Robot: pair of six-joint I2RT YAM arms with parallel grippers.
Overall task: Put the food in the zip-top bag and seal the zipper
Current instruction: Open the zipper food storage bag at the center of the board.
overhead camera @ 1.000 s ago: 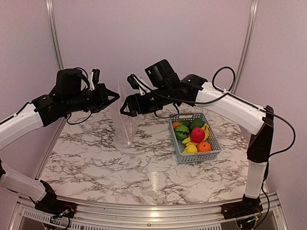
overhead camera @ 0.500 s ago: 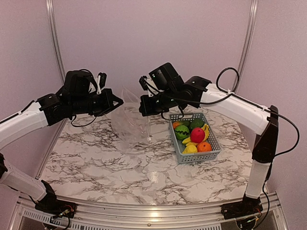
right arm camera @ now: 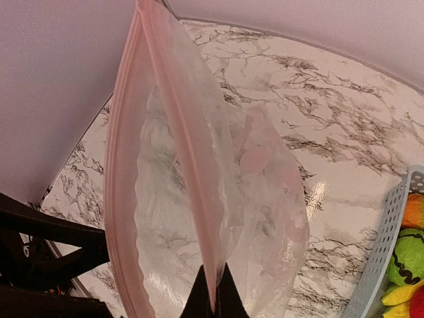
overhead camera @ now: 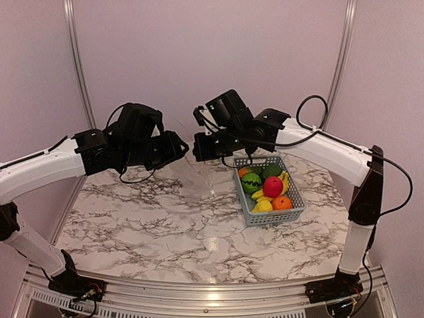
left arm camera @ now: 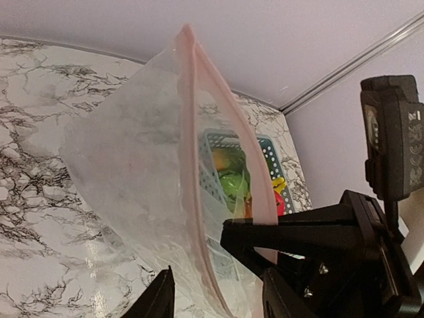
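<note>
- Differs from half a second ago: left gripper (overhead camera: 180, 147) farther right in the top view, now just beside right gripper (overhead camera: 197, 147) at upper centre.
- Differs also at the left jaws: parted now, left fingers (left arm camera: 161, 299) spread wide along the bottom edge of the left wrist view.
- Differs in the bag (left arm camera: 126, 159) too: no longer spread broad between both grippers, now narrower and slanting down-right from the right one.
- Matches earlier: right gripper in much the same spot; basket (overhead camera: 299, 196) with the food (overhead camera: 272, 186) unmoved at right centre of the table (overhead camera: 165, 232).
- Held by the right fingers (right arm camera: 228, 305) alone, pinched shut on the zipper (left arm camera: 191, 152) at bottom centre of the right wrist view.
- Threads the zipper edge through the gap between the open left fingers, seemingly touching neither.
- Runs its long axis, the zipper line, from bottom centre straight up to the top of both wrist views, pointing away from the fingertips.
- Bellies left of that line in the left wrist view, right of it in the right wrist view.
- Sits left of the basket in the top view; contact with the table impossible to tell.
</note>
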